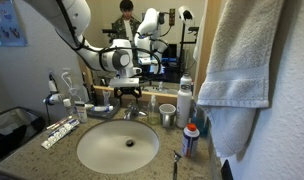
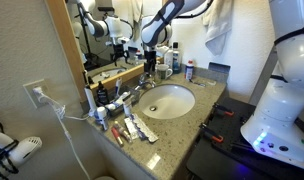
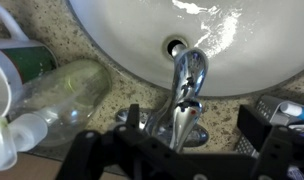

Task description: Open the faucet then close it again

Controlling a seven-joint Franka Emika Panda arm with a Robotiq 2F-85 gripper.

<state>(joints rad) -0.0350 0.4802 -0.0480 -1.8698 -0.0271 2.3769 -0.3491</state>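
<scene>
The chrome faucet [image 3: 187,85] stands at the back rim of the white sink [image 3: 112,35], its spout pointing over the drain. It also shows in both exterior views [image 1: 132,112] [image 2: 143,90]. Its lever handle [image 3: 180,125] has a red dot on top. My gripper [image 3: 192,128] is open just above the handle. One dark finger is on each side of the handle, apart from it. In the exterior views the gripper [image 1: 130,93] [image 2: 149,68] hangs close over the faucet.
A clear bottle [image 3: 62,95] stands right of the faucet. A cup [image 1: 167,113], a tall white bottle and a small blue bottle [image 1: 198,120] stand beside the sink. A towel [image 1: 242,60] hangs nearby. A toothpaste tube [image 1: 60,130] lies on the counter.
</scene>
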